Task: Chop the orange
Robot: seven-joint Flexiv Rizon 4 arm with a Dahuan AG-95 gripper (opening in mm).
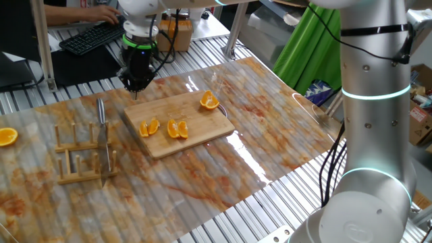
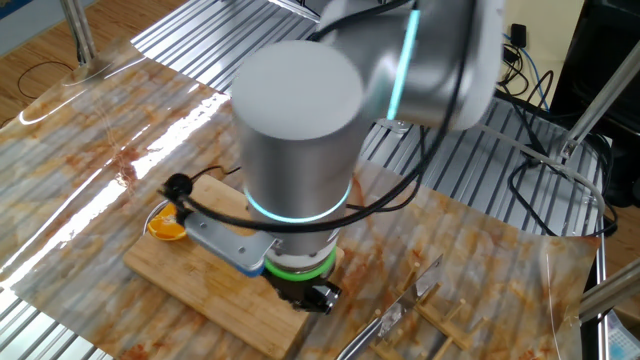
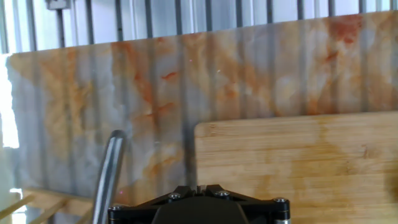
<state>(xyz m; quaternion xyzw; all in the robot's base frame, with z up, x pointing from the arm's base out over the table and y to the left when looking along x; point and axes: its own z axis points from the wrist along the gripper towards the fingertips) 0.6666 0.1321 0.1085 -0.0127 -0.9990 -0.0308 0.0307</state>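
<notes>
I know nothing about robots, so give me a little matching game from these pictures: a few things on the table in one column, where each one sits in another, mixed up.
Things:
1. cut orange wedges
2. steel knife
3. lone orange half
4. black end effector

Places:
A. standing in the wooden rack
B. above the far corner of the board
C. on the bamboo cutting board
D. alone near the table's edge, beyond the rack

Pairs: 1-C, 2-A, 3-D, 4-B
</notes>
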